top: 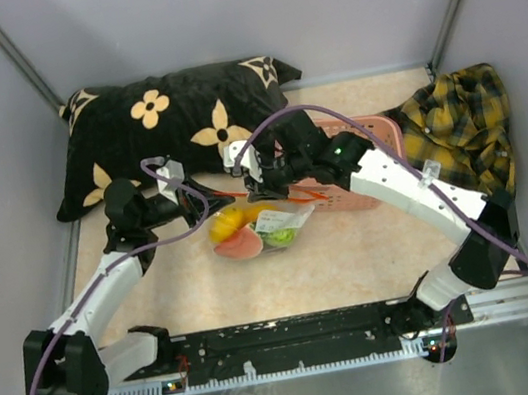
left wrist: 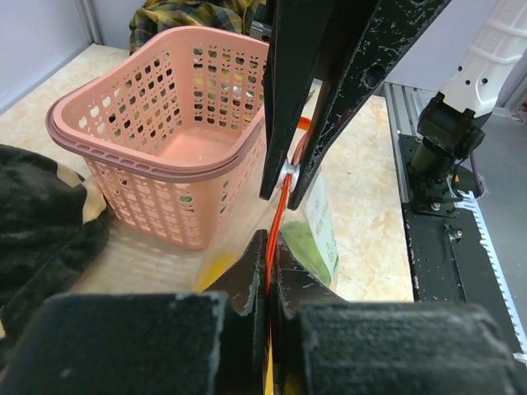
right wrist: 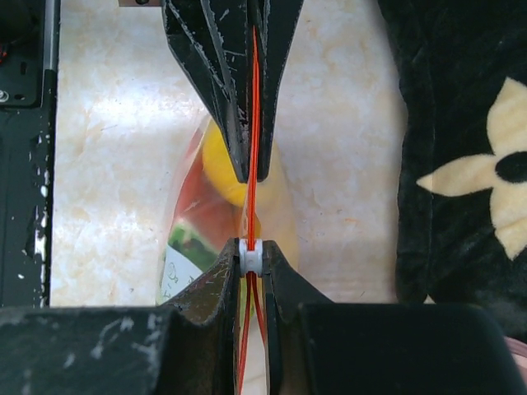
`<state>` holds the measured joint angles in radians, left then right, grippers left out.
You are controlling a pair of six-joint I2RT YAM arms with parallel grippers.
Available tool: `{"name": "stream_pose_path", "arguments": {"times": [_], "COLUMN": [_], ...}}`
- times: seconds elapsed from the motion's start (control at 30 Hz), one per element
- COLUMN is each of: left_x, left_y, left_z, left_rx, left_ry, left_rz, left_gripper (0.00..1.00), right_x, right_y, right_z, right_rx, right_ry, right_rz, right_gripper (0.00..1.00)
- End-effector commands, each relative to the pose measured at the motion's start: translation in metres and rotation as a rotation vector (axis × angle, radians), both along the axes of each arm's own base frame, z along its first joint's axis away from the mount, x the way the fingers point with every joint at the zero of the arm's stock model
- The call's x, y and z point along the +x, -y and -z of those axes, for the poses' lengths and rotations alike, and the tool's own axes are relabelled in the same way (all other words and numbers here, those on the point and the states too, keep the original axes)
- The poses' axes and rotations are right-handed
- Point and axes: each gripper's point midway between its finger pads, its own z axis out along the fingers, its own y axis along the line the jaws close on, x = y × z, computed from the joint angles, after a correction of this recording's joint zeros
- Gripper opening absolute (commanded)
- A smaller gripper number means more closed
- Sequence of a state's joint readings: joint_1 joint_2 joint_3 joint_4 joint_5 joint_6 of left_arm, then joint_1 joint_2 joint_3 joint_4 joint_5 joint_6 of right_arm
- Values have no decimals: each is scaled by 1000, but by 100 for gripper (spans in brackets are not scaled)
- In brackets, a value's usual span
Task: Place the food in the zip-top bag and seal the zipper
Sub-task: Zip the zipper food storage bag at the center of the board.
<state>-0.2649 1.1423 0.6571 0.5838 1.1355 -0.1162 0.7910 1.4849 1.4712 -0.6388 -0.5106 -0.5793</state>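
The clear zip-top bag (top: 267,229) hangs above the table, held up by its mouth. It holds the food: a yellow piece (right wrist: 216,152), the red watermelon slice (right wrist: 204,206) and a green fruit (left wrist: 306,241). My left gripper (left wrist: 272,252) is shut on the red-orange zipper (left wrist: 281,206) at the bag's left end. My right gripper (right wrist: 251,247) is shut on the zipper's white slider (right wrist: 251,257), a short way along the strip from the left gripper (right wrist: 252,174). Behind the slider the strip splits into two strands. In the top view the grippers (top: 212,199) (top: 268,185) face each other.
A pink plastic basket (left wrist: 165,140) stands right behind the bag, by the right arm. A black flowered pillow (top: 180,120) lies at the back left and a yellow plaid cloth (top: 459,119) at the back right. The arm base rail (top: 298,339) runs along the near edge.
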Motion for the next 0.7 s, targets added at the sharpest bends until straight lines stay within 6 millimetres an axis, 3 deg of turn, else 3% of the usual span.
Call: {"name": "stream_pose_path", "arguments": {"times": [0.0, 0.33, 0.67], "left_x": [1, 27, 59], "left_y": [-4, -23, -55], "left_z": [-11, -7, -2], "left_rx": [-15, -25, -43], "left_ry": [39, -29, -119], "left_rz": [-61, -314, -620], "left_gripper": [0, 0, 0], "right_x": [-2, -8, -20], "right_y": [19, 54, 71], "right_z": [-19, -17, -22], "right_rx": [29, 29, 39], "right_ry": [46, 46, 30], "right_rz": [59, 161, 209], "right_gripper": [0, 0, 0]}}
